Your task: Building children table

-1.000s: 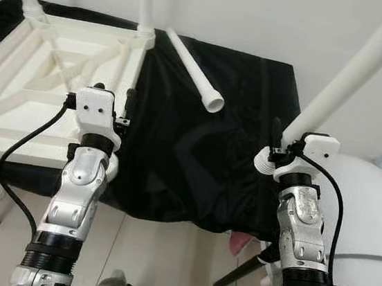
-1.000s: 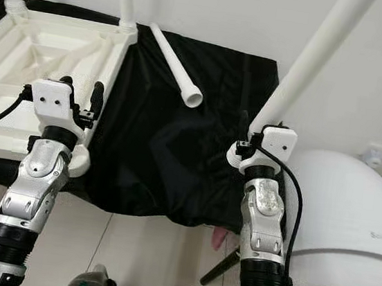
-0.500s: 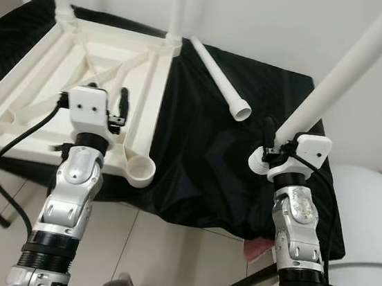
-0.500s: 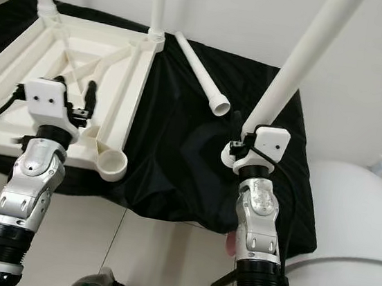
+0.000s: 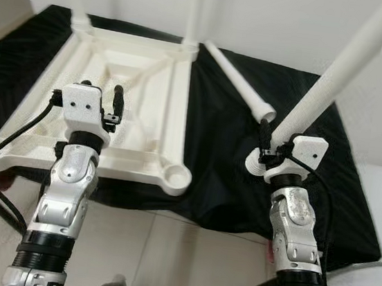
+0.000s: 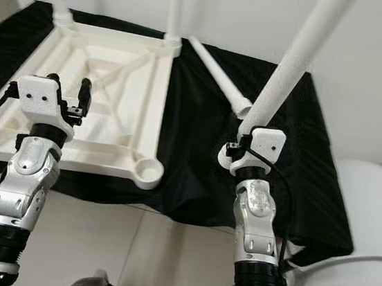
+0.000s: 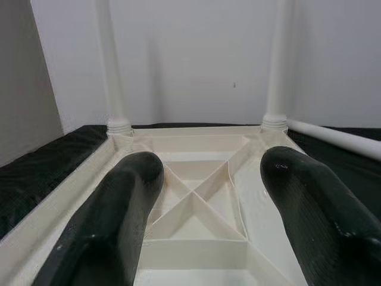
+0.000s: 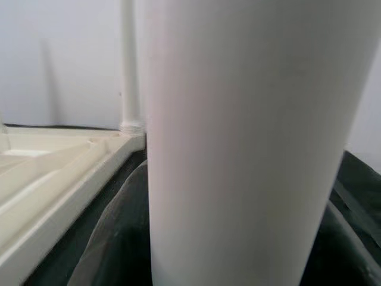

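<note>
The white table top lies upside down on black cloth. Two white legs stand in its far corners. The near right corner socket is empty. A loose leg lies on the cloth to the right of the top. My right gripper is shut on another white leg, which it holds tilted up and to the right over the cloth. My left gripper hangs open above the ribbed underside of the top, holding nothing.
The black cloth covers a low table against a white wall. A white rounded appliance stands close on the right. A black cable loops from my left wrist over the near edge. Tiled floor lies below.
The camera has shifted left, so the whole scene sits further right. My left gripper, earlier by the top's right rail, now hangs over its inside. The right gripper still holds its leg.
</note>
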Motion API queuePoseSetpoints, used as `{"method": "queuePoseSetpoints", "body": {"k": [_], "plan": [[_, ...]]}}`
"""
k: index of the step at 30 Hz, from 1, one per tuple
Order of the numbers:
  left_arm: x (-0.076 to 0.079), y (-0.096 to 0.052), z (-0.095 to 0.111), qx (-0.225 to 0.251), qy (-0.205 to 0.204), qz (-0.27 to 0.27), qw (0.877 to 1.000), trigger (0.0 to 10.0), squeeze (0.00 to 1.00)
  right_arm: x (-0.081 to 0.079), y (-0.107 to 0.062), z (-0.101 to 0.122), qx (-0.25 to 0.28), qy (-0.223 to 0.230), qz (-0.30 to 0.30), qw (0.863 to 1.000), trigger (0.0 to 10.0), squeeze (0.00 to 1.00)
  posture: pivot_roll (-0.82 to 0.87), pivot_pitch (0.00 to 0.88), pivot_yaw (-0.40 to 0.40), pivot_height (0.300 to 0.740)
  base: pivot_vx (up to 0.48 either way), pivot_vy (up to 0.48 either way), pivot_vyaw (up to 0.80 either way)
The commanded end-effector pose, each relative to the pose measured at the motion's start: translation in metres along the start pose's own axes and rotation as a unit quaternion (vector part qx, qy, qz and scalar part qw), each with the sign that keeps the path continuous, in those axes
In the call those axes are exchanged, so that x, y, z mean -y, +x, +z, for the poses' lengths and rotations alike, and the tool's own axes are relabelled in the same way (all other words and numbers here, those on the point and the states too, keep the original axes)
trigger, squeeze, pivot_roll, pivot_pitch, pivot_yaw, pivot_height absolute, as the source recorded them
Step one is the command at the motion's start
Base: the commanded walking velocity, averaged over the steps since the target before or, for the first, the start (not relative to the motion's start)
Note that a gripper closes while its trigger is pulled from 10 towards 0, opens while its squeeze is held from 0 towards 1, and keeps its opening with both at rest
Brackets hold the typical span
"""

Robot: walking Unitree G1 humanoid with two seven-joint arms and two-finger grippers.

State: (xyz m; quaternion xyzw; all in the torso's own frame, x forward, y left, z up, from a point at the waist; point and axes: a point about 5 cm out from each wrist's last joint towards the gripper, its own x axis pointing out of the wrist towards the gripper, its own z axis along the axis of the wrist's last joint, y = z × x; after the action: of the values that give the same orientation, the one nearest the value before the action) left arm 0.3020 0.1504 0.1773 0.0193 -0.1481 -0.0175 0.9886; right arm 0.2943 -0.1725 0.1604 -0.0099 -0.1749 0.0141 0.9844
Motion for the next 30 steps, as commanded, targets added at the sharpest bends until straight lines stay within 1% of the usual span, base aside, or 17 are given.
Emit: {"method": "queuePoseSetpoints", "body": {"k": [1, 12, 18, 21, 24, 25, 30], "plan": [[-0.001, 0.002, 0.0, -0.002, 0.005, -0.001, 1.0, 10.0, 0.0, 0.001, 0.002, 0.004, 0.01, -0.002, -0.003, 1.0, 10.0, 0.0, 0.03, 0.026, -0.03, 0.74, 0.0, 0.401, 0.0], [0.001, 0.004, 0.001, 0.0, 0.003, -0.005, 1.0, 10.0, 0.0, 0.002, 0.002, 0.004, 0.01, -0.004, -0.007, 1.0, 10.0, 0.0, 0.03, 0.025, -0.028, 0.74, 0.0, 0.376, 0.0], [0.002, 0.004, 0.004, 0.01, 0.02, -0.007, 1.0, 10.0, 0.0, 0.002, 0.002, 0.005, 0.011, -0.005, -0.006, 1.0, 10.0, 0.0, 0.03, 0.022, -0.029, 0.74, 0.0, 0.0, 0.0], [0.005, 0.005, 0.007, 0.018, 0.03, -0.016, 0.999, 10.0, 0.0, 0.003, 0.002, 0.005, 0.012, -0.009, -0.007, 1.0, 10.0, 0.0, 0.03, 0.025, -0.029, 0.74, 0.0, 0.0, 0.0], [0.007, 0.005, 0.01, 0.023, 0.032, -0.025, 0.999, 10.0, 0.0, 0.003, 0.003, 0.007, 0.021, -0.014, -0.011, 1.0, 10.0, 0.0, 0.04, 0.028, -0.028, 0.74, 0.0, 0.0, 0.0], [0.009, 0.005, 0.011, 0.023, 0.032, -0.034, 0.999, 10.0, 0.0, 0.004, 0.004, 0.01, 0.031, -0.01, -0.014, 0.999, 10.0, 0.0, 0.04, 0.029, -0.027, 0.74, 0.0, 0.0, 0.0], [0.012, 0.005, 0.014, 0.025, 0.032, -0.05, 0.998, 10.0, 0.0, 0.004, 0.007, 0.017, 0.049, -0.006, -0.018, 0.999, 10.0, 0.0, 0.04, 0.033, -0.025, 0.74, 0.0, 0.0, 0.0]]}}
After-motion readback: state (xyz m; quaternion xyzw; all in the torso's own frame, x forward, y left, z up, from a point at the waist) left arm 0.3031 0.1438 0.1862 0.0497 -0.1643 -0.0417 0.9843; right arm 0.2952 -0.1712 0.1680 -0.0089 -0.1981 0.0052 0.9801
